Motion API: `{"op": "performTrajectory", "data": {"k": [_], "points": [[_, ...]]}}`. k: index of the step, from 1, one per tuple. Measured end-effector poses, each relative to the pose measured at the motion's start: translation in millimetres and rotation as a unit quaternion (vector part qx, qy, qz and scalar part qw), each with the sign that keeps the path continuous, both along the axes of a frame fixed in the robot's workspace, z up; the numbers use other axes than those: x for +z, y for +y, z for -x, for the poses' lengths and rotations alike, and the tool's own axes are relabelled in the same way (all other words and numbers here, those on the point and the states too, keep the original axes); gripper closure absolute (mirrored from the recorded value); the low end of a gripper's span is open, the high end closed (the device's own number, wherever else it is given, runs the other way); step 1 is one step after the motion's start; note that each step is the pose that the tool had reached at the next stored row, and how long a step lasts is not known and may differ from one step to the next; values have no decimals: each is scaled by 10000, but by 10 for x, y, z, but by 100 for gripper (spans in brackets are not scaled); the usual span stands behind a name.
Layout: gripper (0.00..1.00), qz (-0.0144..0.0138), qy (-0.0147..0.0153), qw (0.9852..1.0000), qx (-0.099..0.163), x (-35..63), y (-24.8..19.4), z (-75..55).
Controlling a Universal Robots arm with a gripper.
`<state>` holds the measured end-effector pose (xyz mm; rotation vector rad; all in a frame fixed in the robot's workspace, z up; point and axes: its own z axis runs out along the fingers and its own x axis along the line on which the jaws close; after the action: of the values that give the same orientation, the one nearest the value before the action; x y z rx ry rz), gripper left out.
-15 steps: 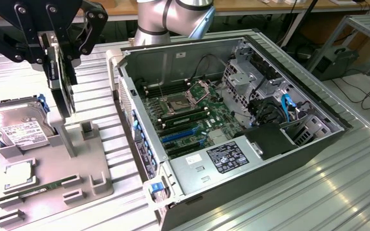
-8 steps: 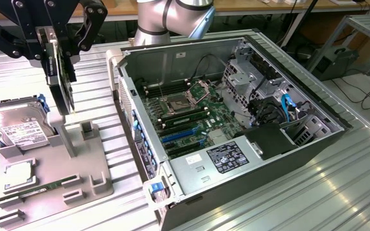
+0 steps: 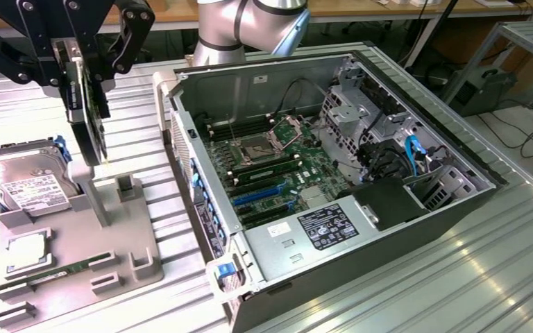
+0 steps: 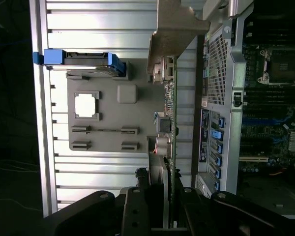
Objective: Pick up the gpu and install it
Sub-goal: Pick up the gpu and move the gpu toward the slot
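Observation:
The gpu (image 3: 87,128) is a thin black card hanging on edge, lifted above the grey holder plate (image 3: 81,236) at the exterior view's left. My gripper (image 3: 83,75) is shut on its upper edge, with black fingers on both faces. In the wrist view the gpu (image 4: 170,118) appears edge-on with green board and components, its silver bracket (image 4: 174,34) at the far end, and my gripper (image 4: 167,199) clamps it. The card hangs between the holder plate (image 4: 108,115) and the open computer case (image 3: 341,166). Blue and black expansion slots (image 3: 259,198) lie on the motherboard inside.
On the holder plate stand a silver hard drive (image 3: 28,186) in a blue caddy, a processor chip (image 3: 26,246) and a green RAM stick (image 3: 63,270). The case wall (image 4: 226,98) runs close beside the card. Ribbed metal table (image 3: 452,277) surrounds everything.

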<state>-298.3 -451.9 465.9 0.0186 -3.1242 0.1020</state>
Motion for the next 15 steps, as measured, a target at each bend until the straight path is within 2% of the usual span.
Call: {"op": "performTrajectory", "data": {"k": [15], "points": [[72,0,0,10000,0,-1,0,-139]]}}
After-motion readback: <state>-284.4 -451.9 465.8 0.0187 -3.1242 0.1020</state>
